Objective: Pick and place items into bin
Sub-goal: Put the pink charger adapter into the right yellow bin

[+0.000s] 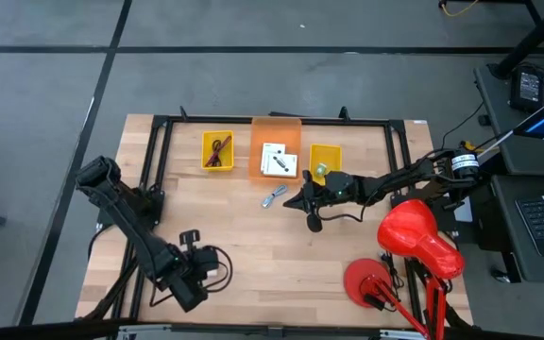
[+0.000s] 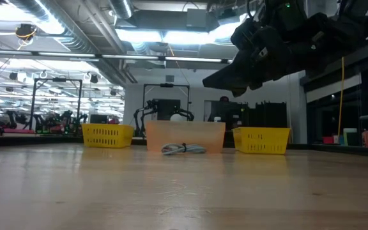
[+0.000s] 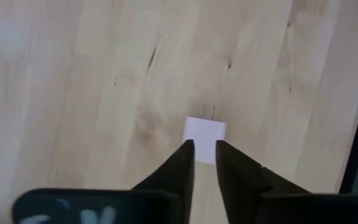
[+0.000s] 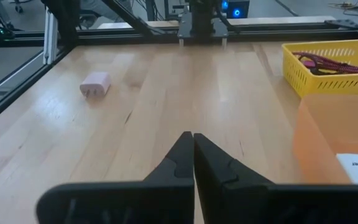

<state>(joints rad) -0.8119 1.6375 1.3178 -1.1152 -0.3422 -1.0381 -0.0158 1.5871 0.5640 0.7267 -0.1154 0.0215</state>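
Left gripper at table's 7 o'clock: jaws slightly parted, pointing down at a white plug adapter lying just past the tips, not gripped; likely lined up for a pick. Right gripper clenched, empty, hovering near centre. Blue-grey coiled cable loose at its 10 o'clock, just short of the orange bin holding the white cards.

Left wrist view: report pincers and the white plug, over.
Left pincer slightly parted, poised over the white plug on bare table, not gripping. Right pincer shut, empty, raised mid-table near the orange bin. Nothing in the way.
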